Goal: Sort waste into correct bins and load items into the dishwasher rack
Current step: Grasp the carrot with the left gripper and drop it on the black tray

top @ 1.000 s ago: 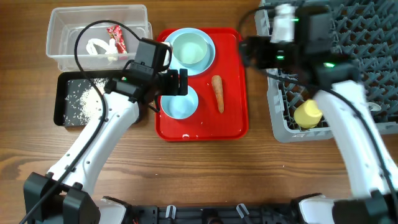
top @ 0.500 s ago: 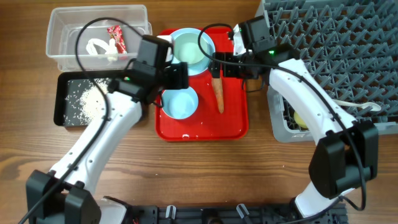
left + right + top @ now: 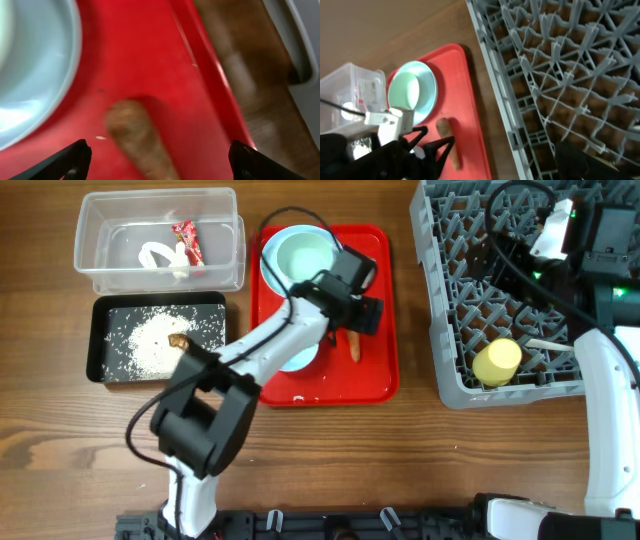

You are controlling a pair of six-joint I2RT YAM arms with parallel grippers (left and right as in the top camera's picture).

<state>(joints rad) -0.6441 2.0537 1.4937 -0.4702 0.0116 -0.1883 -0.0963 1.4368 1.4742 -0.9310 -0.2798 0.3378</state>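
Note:
The small orange carrot (image 3: pixel 142 142) lies on the flat red tray (image 3: pixel 165 55), and my left gripper (image 3: pixel 162 160) hangs open just above it, one fingertip on either side. From overhead the left gripper (image 3: pixel 362 313) covers the carrot's (image 3: pixel 353 348) upper end. A pale blue bowl (image 3: pixel 305 258) sits at the tray's far end; a second bowl (image 3: pixel 298 360) is half hidden under my left arm. My right gripper (image 3: pixel 575 235) is raised over the grey dishwasher rack (image 3: pixel 450 300), open and holding nothing. A yellow cup (image 3: pixel 497 361) and a white spoon (image 3: pixel 550 342) rest in the rack.
The clear tub (image 3: pixel 95 275) at the back left holds a red wrapper (image 3: pixel 187 240) and white tissue (image 3: pixel 158 255). In front of it the black tub (image 3: pixel 97 340) holds rice and a brown scrap (image 3: pixel 180 340). A strip of bare wood separates tray and rack.
My left gripper has swung right across the tray from the bowls to the carrot. My right arm has pulled back from the tray to above the rack's far right.

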